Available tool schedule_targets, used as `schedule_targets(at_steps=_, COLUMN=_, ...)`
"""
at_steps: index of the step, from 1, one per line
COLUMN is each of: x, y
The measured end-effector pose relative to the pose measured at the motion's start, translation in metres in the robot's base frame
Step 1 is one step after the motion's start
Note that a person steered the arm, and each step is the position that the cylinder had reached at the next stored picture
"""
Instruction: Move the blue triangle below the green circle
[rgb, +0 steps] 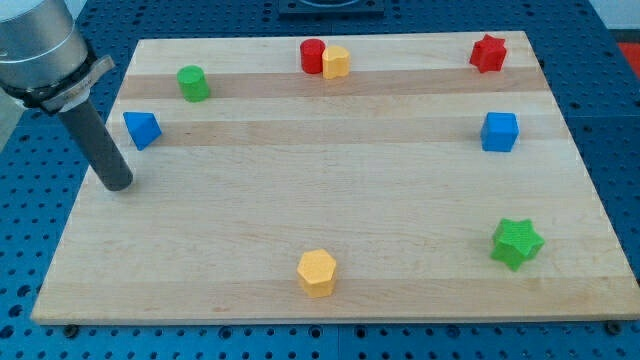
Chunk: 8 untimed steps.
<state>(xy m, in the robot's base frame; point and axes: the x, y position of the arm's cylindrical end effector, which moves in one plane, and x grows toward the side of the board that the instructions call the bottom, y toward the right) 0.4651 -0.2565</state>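
Blue triangle (142, 129): near worktop (330, 230) left edge, below-left of green circle (193, 83).
My tip (118, 186): below-left of triangle, apart.
Tool: plain rod, no jaws.

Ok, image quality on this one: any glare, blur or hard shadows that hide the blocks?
Camera view: even, soft light, no glare on the wooden board; blocks cast only faint short shadows. The blue triangle and green circle are sharp. My tip, just down-left of the triangle, is crisp; the arm's upper part is cropped at the view's top left.
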Motion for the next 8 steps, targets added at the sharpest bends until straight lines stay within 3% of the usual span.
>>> schedule_targets(at_steps=3, x=-0.051, y=0.021)
schedule_targets(at_steps=5, x=-0.141, y=0.082)
schedule_targets(at_steps=6, x=-0.108, y=0.075)
schedule_targets(at_steps=7, x=0.011, y=0.032)
schedule_targets(at_steps=8, x=0.061, y=-0.001)
